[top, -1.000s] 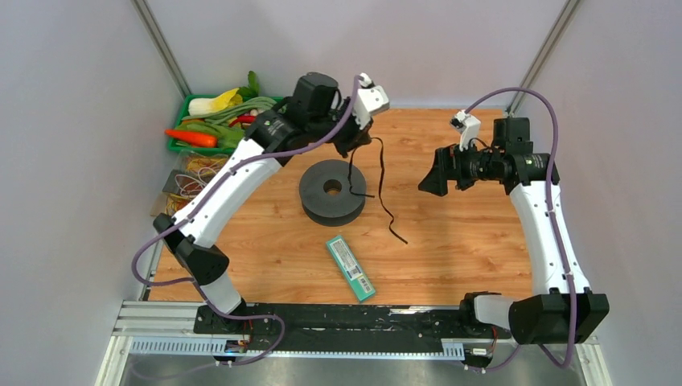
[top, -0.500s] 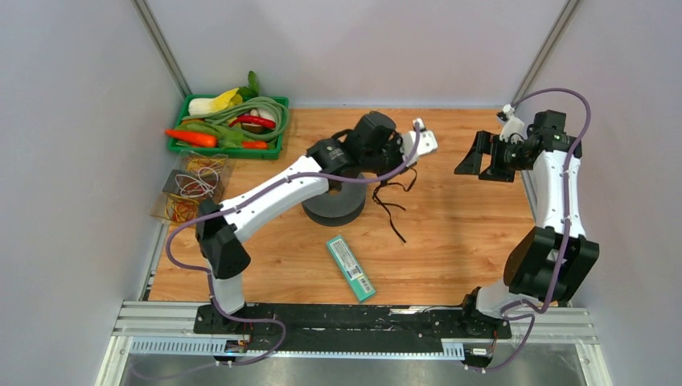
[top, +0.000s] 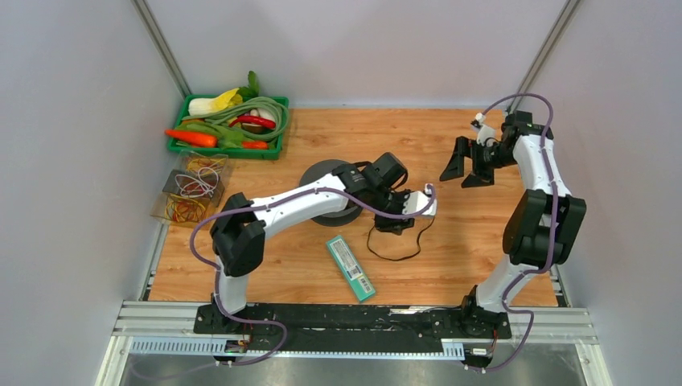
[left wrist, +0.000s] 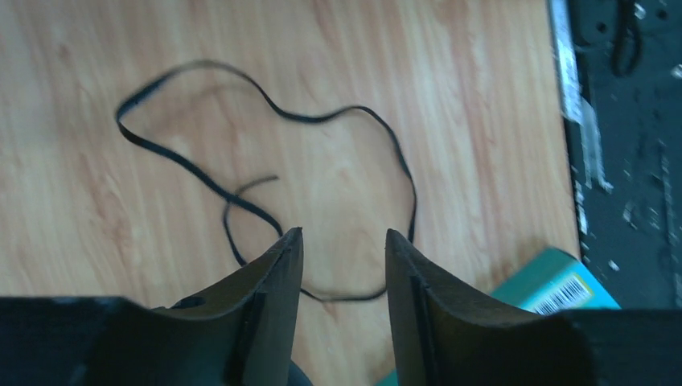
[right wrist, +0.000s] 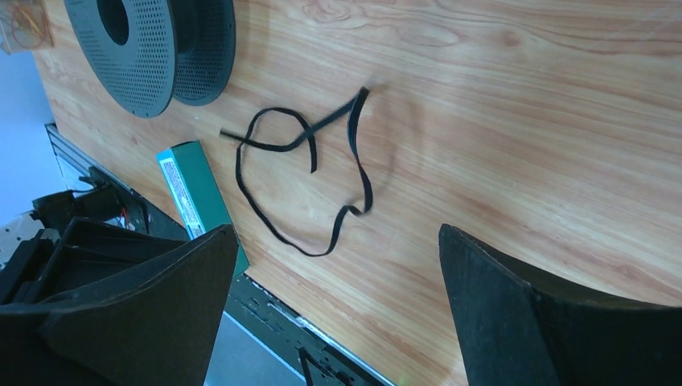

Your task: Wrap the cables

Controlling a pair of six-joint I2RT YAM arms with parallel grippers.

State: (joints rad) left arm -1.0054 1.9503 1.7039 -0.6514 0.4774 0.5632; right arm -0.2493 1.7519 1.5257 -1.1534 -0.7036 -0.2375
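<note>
The cables show as one thin black strand (top: 386, 257) lying in loose loops on the wooden table, right of the dark grey spool (top: 322, 173). In the left wrist view the strand (left wrist: 201, 173) curls on the wood just beyond my left gripper (left wrist: 343, 237), whose jaws stand apart with nothing between them. From above, the left gripper (top: 394, 227) hovers low over the far end of the loops. My right gripper (top: 466, 170) hangs wide open at the back right, well away from the strand (right wrist: 366, 185), and holds nothing.
A teal box (top: 351, 268) lies near the front edge, just left of the strand. At the back left stands a green tray (top: 181, 148) of vegetables, with a tangle of thin wires (top: 189, 193) in front of it. The left arm covers part of the spool.
The left gripper carried the strand from behind the spool forward and to the right, lowered, and opened; the strand now lies loose on the table. The right arm moved lower at the back right.
</note>
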